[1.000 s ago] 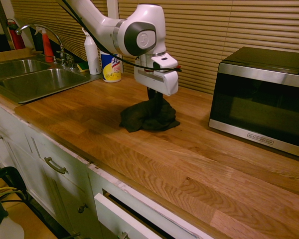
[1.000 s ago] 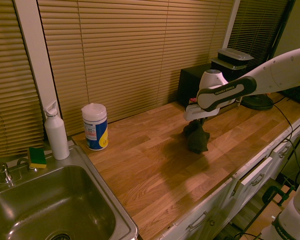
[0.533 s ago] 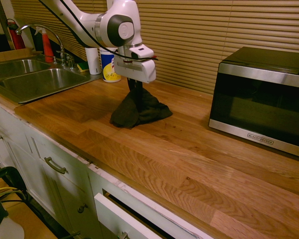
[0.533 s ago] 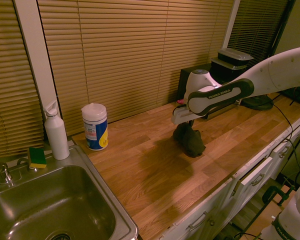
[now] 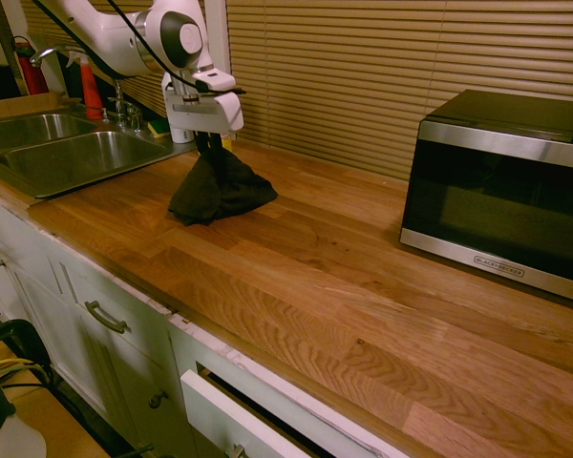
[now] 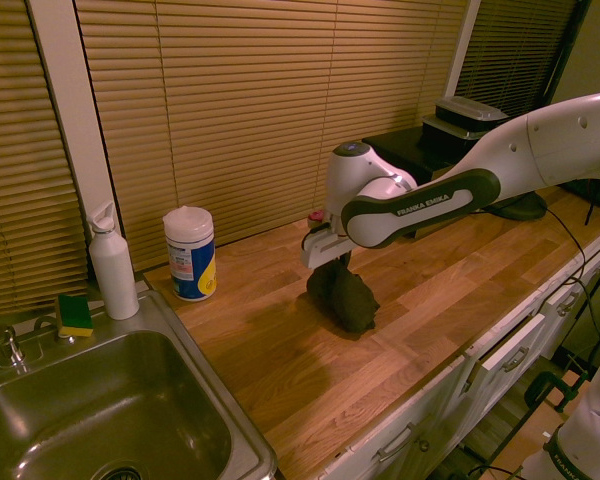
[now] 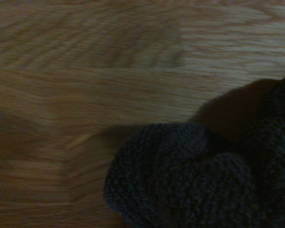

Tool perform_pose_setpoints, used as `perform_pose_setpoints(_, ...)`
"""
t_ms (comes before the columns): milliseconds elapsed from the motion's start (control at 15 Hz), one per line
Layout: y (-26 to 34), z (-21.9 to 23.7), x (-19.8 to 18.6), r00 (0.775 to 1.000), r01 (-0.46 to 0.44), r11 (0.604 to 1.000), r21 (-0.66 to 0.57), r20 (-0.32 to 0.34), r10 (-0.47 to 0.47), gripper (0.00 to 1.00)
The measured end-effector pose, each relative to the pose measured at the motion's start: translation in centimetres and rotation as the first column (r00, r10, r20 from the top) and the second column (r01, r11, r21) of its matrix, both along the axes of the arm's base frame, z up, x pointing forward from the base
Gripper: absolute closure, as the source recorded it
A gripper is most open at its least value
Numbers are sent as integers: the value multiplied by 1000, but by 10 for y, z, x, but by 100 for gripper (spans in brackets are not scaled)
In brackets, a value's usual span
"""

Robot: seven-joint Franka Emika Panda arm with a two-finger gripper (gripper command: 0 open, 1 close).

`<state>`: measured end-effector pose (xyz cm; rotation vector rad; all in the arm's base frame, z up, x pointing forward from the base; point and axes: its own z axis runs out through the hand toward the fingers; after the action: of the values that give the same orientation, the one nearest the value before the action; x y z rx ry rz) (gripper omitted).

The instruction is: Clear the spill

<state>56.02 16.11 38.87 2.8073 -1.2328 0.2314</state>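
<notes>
Gripper (image 5: pixel 208 143) clenched on bunched dark cloth (image 5: pixel 218 188), cloth's lower edge resting on wooden countertop (image 5: pixel 344 277), near sink (image 5: pixel 67 157)

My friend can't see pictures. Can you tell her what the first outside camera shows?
A white robot arm's gripper holds a dark cloth bunched on a wooden countertop. A steel sink sits at left, a microwave at right.

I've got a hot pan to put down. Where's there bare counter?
Bare wood lies between the dark cloth and the microwave, and along the counter's front edge. It is crowded by the sink, with bottles, a wipes tub and the pincer.
</notes>
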Motion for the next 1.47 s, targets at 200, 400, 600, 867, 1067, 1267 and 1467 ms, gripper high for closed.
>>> perform_pose_setpoints(200, 36, 1, 10, 999, -32, 999, 0, 1, 32, 100)
perform_pose_setpoints(400, 63, 1, 18, 998, -57, 998, 5, 2, 57, 100)
perform_pose_setpoints(600, 72, 0, 25, 998, -58, 998, 6, -2, 58, 0)
perform_pose_setpoints(867, 70, -2, 28, 999, -54, 999, 4, -7, 54, 0)
perform_pose_setpoints(1067, 70, -4, 28, 999, -53, 999, 2, -12, 53, 0)
perform_pose_setpoints(1267, 68, -3, 29, 999, -49, 999, 0, -13, 49, 0)
perform_pose_setpoints(1467, 65, 11, 26, 999, -44, 999, -3, -3, 44, 0)
